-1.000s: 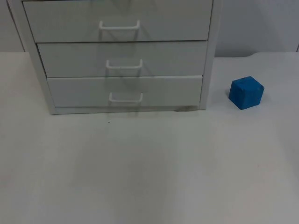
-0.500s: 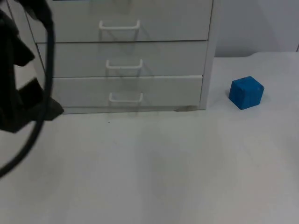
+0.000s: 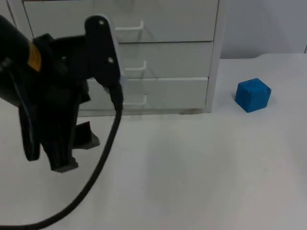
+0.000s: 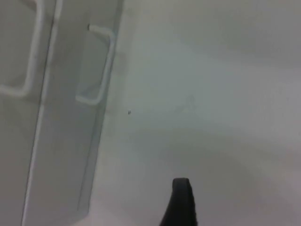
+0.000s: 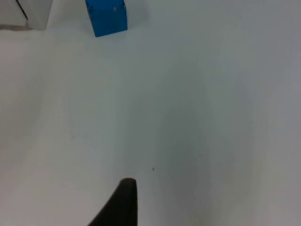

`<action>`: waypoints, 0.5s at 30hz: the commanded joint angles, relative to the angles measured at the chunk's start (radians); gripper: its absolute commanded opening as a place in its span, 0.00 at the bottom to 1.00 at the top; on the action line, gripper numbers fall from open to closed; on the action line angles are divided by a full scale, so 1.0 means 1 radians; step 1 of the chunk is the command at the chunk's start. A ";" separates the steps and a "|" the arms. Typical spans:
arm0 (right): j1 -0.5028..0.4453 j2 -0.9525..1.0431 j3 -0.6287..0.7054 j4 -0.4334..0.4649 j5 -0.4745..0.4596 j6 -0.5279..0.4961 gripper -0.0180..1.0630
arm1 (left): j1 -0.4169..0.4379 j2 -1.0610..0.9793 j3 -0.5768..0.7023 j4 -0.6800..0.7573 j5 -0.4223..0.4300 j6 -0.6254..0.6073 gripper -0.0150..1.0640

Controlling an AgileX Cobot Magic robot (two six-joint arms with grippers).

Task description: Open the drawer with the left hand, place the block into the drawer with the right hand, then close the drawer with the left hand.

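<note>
A white cabinet (image 3: 213, 57) with three shut drawers stands at the back of the table. Each drawer has a white bar handle, and the lowest handle (image 3: 136, 100) is partly hidden by my left arm. My left gripper (image 3: 76, 151) hangs over the table in front of the cabinet's left part, its fingers apart and empty. In the left wrist view two handles (image 4: 99, 66) and one black fingertip (image 4: 182, 200) show. The blue block (image 3: 253, 95) sits on the table right of the cabinet. The right wrist view has the block (image 5: 106, 17) far ahead of a black fingertip (image 5: 123, 202).
The white table (image 3: 201, 172) stretches open in front of the cabinet and around the block. A grey wall (image 3: 264, 24) rises behind the block.
My left arm has swung in from the left and now covers the cabinet's left part. The block and the drawers have not moved.
</note>
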 commanded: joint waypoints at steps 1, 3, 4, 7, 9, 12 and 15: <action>-0.007 -0.003 -0.001 -0.013 -0.017 -0.003 0.99 | -0.006 0.022 -0.004 0.019 -0.064 -0.008 0.62; -0.007 -0.003 -0.001 -0.015 -0.019 -0.003 0.99 | -0.006 0.049 -0.004 0.054 -0.125 -0.006 0.62; -0.007 -0.003 -0.001 -0.015 -0.027 -0.003 0.99 | -0.006 0.060 -0.004 0.071 -0.148 -0.006 0.62; -0.007 -0.003 -0.001 -0.015 -0.034 -0.003 0.99 | -0.006 0.120 -0.008 0.122 -0.185 -0.006 0.62; -0.007 -0.003 -0.001 -0.015 -0.034 -0.003 0.99 | -0.006 0.143 -0.017 0.132 -0.185 -0.008 0.62; -0.007 -0.003 -0.001 -0.015 -0.040 -0.003 0.99 | -0.006 0.228 -0.062 0.168 -0.192 -0.019 0.62; -0.007 -0.003 -0.001 -0.015 -0.040 -0.003 0.99 | -0.006 0.273 -0.111 0.205 -0.192 -0.060 0.62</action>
